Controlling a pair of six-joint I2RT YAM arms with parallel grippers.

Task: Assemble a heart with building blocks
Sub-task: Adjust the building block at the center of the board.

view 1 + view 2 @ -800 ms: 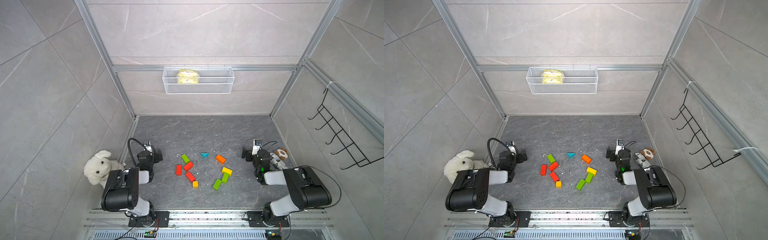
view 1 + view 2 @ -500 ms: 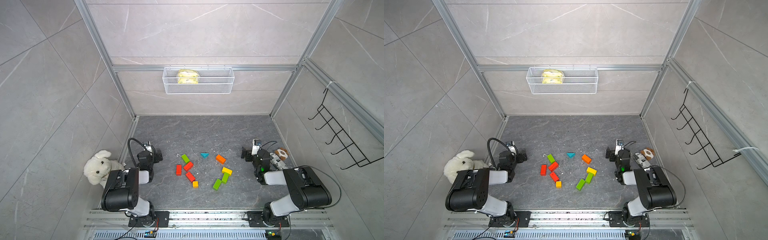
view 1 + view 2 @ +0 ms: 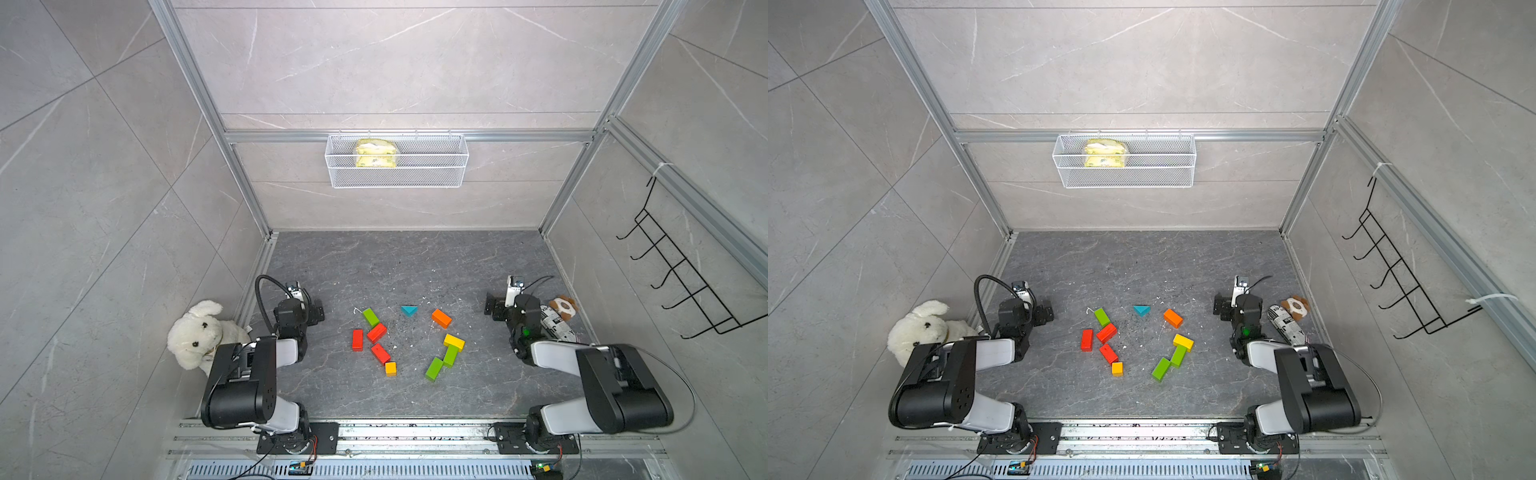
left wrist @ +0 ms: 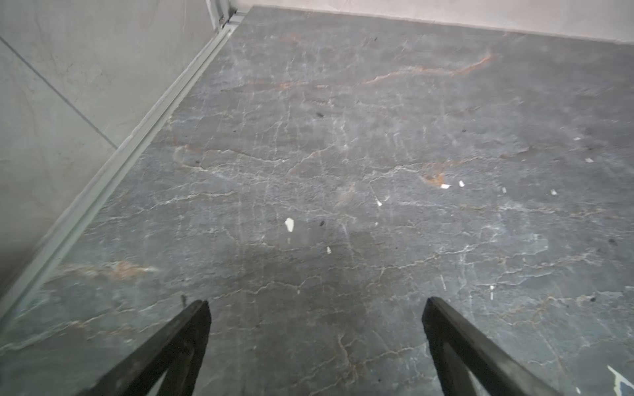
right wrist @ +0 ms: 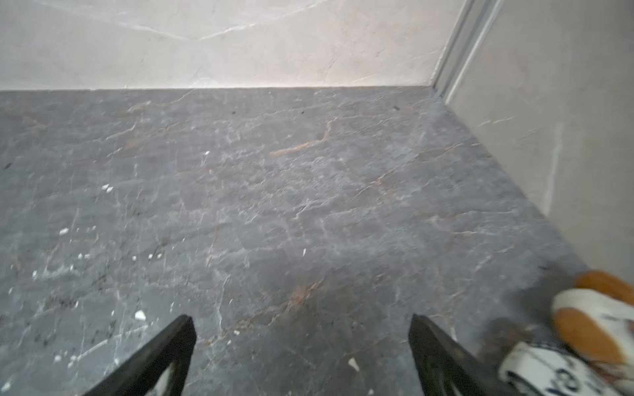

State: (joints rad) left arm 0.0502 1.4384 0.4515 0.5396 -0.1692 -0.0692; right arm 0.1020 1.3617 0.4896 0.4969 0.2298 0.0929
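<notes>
Lying scattered, building blocks (image 3: 377,332), well apart from left fingers (image 4: 178,343), right fingers (image 5: 164,349), both wide, empty

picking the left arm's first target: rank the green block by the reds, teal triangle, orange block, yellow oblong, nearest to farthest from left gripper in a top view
From the left gripper:
1. green block, left cluster
2. teal triangle, centre back
3. orange block, right side
4. yellow oblong, right, farthest
</notes>
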